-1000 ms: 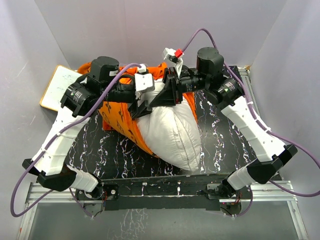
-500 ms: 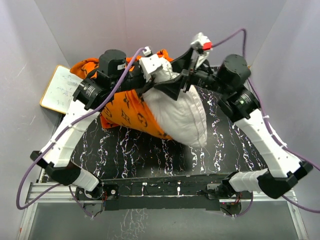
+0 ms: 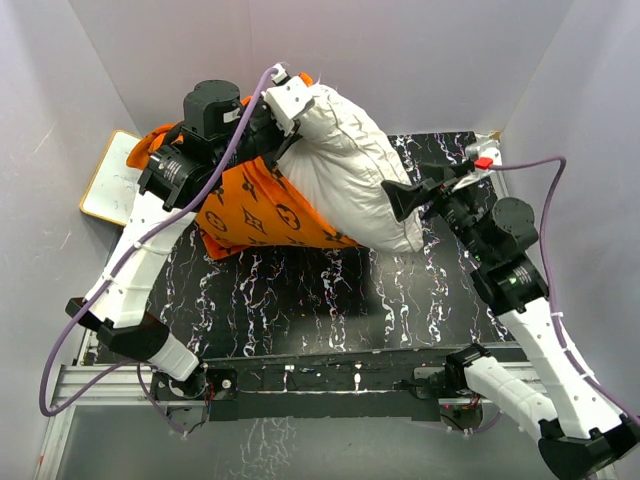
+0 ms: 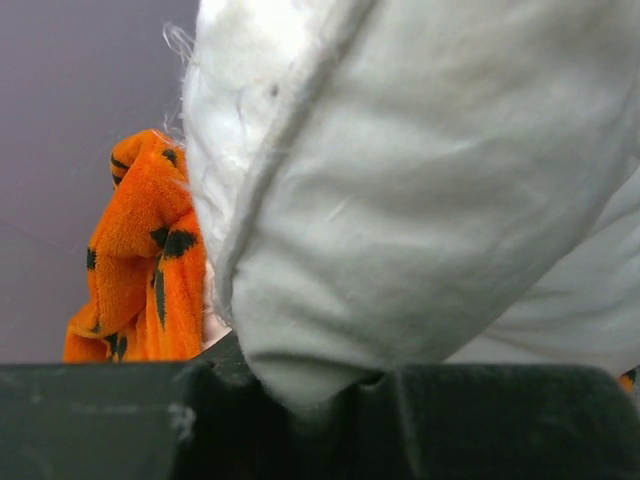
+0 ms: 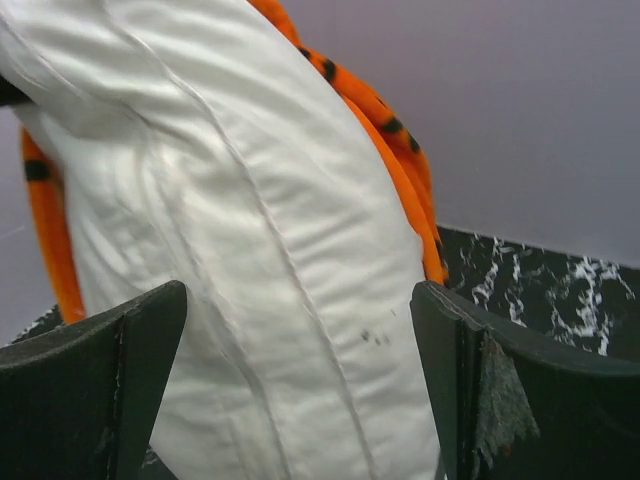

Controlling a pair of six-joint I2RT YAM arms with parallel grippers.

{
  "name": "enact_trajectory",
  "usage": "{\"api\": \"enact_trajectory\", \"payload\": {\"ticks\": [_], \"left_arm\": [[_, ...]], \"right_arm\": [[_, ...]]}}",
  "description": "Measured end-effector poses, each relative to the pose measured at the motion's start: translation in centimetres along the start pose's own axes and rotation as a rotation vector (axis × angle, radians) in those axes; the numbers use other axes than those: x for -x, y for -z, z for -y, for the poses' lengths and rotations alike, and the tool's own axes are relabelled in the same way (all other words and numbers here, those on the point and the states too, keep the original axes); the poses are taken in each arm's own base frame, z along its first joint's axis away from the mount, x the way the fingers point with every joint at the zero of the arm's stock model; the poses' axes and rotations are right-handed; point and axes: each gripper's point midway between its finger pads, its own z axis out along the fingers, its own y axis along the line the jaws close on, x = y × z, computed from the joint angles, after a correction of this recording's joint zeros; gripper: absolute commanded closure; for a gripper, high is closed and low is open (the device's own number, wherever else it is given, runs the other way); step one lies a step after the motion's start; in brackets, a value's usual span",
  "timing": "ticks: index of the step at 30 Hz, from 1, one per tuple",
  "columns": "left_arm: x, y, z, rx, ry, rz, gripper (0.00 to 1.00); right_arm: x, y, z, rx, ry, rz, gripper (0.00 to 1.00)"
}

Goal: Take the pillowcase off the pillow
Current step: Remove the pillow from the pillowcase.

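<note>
Above the marbled worktop the white pillow was raised at the far side, mostly bared, with the orange pillowcase sagging off its left end under the left arm; we judged the stripping step well along. The left gripper pinched a pillow corner, while the right gripper gaped wide at the bare end. Next, we thought, the pillowcase needed pulling free; the whiteboard sat apart, leftward.

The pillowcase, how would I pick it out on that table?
Start at the black marbled table. On its far left part a plump white pillow sticks out of the pillowcase. It is the only bright orange thing, printed with dark brown motifs.
</note>
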Motion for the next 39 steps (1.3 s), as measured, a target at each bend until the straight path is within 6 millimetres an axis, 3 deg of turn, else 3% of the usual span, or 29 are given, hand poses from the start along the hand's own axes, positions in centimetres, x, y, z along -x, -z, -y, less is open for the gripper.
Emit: {"api": "enact_trajectory", "payload": {"ticks": [3, 8, 15, 22, 24, 26, 28, 29, 34, 39], "left_arm": [[0.1, 0.4, -0.2, 0.012, -0.01, -0.001, 1.0], [-0.1, 1.2, -1.0, 0.054, -0.055, -0.007, 1.0], [-0.3, 1.8, -2.3, 0.131, -0.122, -0.01, 1.0], [-0.2, 2.2, -2.6, 0.147, -0.129, -0.013, 1.0], [-0.4, 2.2, -2.6, 0.146, -0.128, -0.019, 1.0], [-0.7, 2.3, -2.5, 0.144, -0.126, -0.03, 1.0], [-0.8, 2.3, -2.7, 0.151, -0.124, -0.038, 1.0], [-1.0, 2.4, -3.0, 0.16, -0.122, -0.043, 1.0], [-0.8, 3.0, -4.3, 0.219, -0.099, -0.04, 1.0], [1.5, 5.6, -5.5, 0.294, -0.099, 0.037, 1.0]], "right_arm": [[-2.9, 1.3, 1.7, -0.067, -0.031, -0.039, 0.02], [-8.4, 3.2, 2.4, -0.094, -0.123, -0.117, 0.02], [-11.3, 5.9, 1.6, -0.07, -0.214, -0.082, 0.02], [-13.0, 3.6, 0.6, 0.027, -0.266, -0.107, 0.03], [-13.9, 2.6, 0.3, 0.067, -0.281, -0.134, 0.16], [-14.4, 1.2, 0.0, 0.106, -0.295, -0.172, 0.42], [-14.1, -0.6, -0.2, 0.134, -0.307, -0.198, 0.81], [-13.6, -1.4, -0.1, 0.14, -0.305, -0.198, 0.91], [-7.6, -7.0, 1.3, 0.102, -0.291, -0.131, 0.92], [0.7, -11.6, 2.4, 0.095, -0.25, 0.0, 0.92]]}}
